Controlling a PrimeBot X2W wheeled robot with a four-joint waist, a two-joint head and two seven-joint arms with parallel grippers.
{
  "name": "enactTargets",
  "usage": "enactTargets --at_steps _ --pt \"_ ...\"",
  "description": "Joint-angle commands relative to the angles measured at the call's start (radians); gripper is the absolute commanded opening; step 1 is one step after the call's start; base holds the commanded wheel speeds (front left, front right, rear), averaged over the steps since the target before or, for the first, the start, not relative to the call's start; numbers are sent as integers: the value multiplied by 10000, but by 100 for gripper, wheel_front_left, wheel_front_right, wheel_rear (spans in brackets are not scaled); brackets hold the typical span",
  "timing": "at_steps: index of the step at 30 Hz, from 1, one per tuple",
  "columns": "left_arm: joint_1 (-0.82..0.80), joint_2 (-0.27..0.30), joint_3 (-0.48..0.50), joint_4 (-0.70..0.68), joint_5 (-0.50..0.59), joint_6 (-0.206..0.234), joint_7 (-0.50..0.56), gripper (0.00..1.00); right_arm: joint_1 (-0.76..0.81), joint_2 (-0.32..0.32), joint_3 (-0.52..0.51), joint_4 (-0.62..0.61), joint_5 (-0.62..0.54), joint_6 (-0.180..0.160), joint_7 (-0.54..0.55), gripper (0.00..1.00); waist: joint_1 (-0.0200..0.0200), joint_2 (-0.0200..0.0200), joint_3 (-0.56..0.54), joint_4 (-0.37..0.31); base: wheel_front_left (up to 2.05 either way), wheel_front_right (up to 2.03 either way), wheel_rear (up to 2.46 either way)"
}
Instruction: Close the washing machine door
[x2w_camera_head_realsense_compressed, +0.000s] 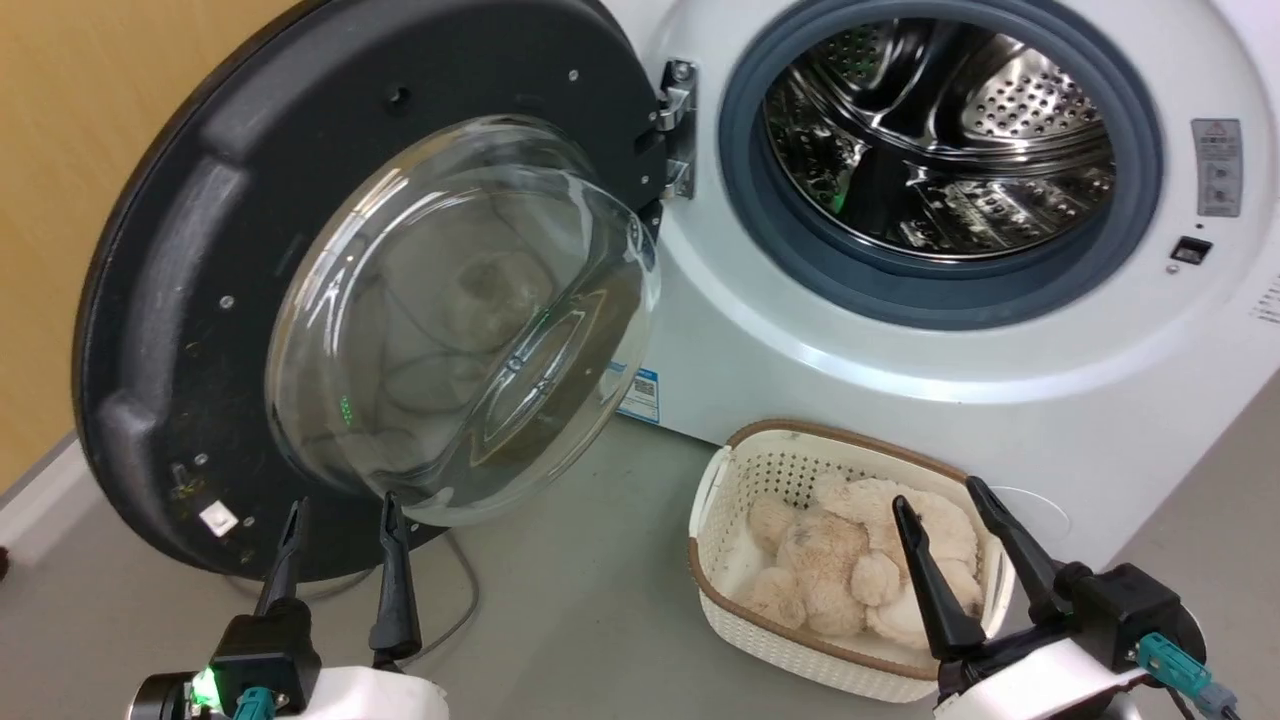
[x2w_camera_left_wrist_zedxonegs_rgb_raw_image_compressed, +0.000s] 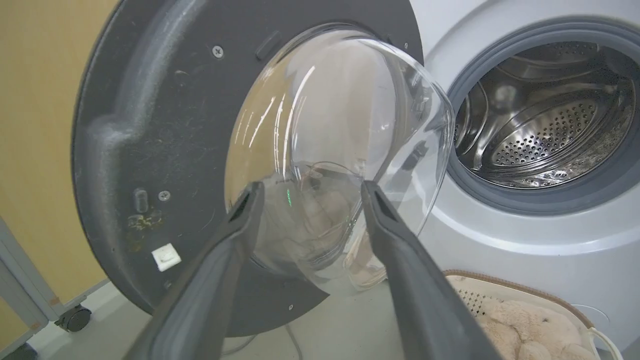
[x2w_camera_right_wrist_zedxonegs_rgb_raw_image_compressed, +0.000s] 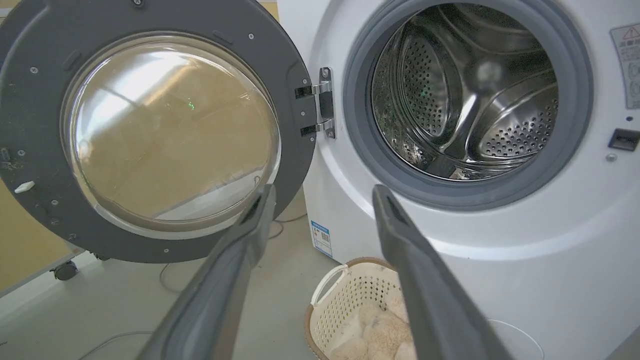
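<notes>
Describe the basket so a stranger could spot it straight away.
Find the big white washing machine with its round black door swung open. On the grey floor before it sits a white basket full of holes. Its brown rim and the fluffy cream toy inside set it apart.

The black-framed washing machine door (x2w_camera_head_realsense_compressed: 370, 290) with bulging glass window is standing wide open, hanging from hinges at nine o'clock of the drum opening on the white washing machine (x2w_camera_head_realsense_compressed: 820, 370).

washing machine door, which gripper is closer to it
Left. The left gripper is just before the washing machine door, under its glass; the right gripper is over the basket, well aside.
</notes>
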Motion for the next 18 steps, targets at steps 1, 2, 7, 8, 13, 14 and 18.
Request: enactTargets --at_steps 1,2,7,8,13,14,18 --pt "115 3 -17 -76 -51 82 -120 100 -204 -74 81 32 115 5 -109 100 0 -1 6 91 -2 -2 -2" --pt "126 3 -27 -88 -55 101 -141 100 -211 -79 105 35 148 5 -130 100 0 -1 8 133 -2 -2 -2" --pt "185 3 -47 -148 -67 185 -246 100 -246 -113 230 55 299 6 -235 100 0 -1 20 349 -1 -1 -1" --pt "197 3 -46 -162 -71 201 -267 100 -251 -121 257 60 328 6 -256 100 0 -1 23 392 0 0 0" --pt "246 3 -56 -214 -97 268 -372 100 -272 -173 375 84 481 6 -361 100 0 -1 37 609 0 0 0" --pt "254 3 -60 -223 -104 278 -393 100 -273 -181 389 87 509 6 -382 100 0 -1 40 652 0 0 0" --pt "292 3 -72 -262 -128 318 -477 100 -262 -201 439 105 620 6 -466 100 0 -1 41 821 0 0 0"
